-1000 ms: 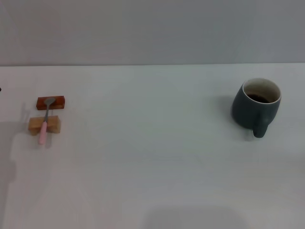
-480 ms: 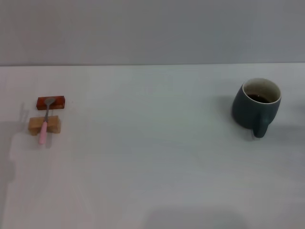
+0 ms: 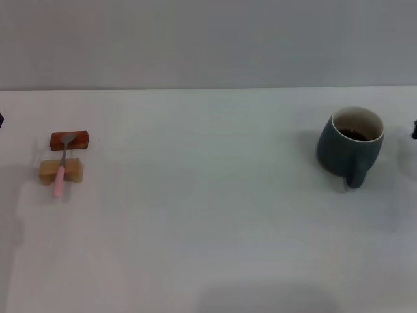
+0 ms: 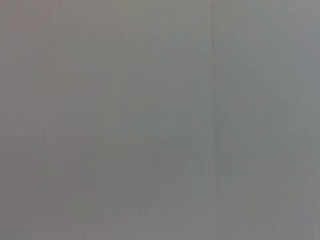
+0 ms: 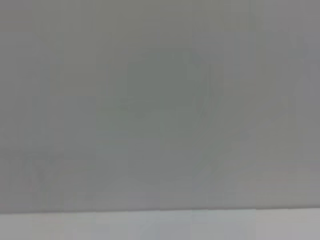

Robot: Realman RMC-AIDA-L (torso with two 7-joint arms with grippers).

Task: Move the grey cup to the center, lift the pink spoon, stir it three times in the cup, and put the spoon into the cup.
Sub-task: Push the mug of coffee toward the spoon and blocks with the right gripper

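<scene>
Squat blue-grey ceramic mug at 3 o'clock on white table, handle toward me. Slim pink-handled spoon at 9 o'clock, bridging red-brown block and tan wooden block. My right gripper barely shows just beyond mug at 3 o'clock, left gripper at 9 o'clock edge; finger state of both: cannot tell.

The squat blue-grey ceramic cup looks matt outside, with a smooth pale rim. The slim pink-handled spoon has a dull grey metal bowl.

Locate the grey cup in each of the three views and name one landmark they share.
Head view: the grey cup stands at the right of the white table, handle toward the camera.
Left wrist view: not in it; only grey wall.
Right wrist view: not in it; grey wall above a pale strip.
Shared landmark: the grey wall.
</scene>
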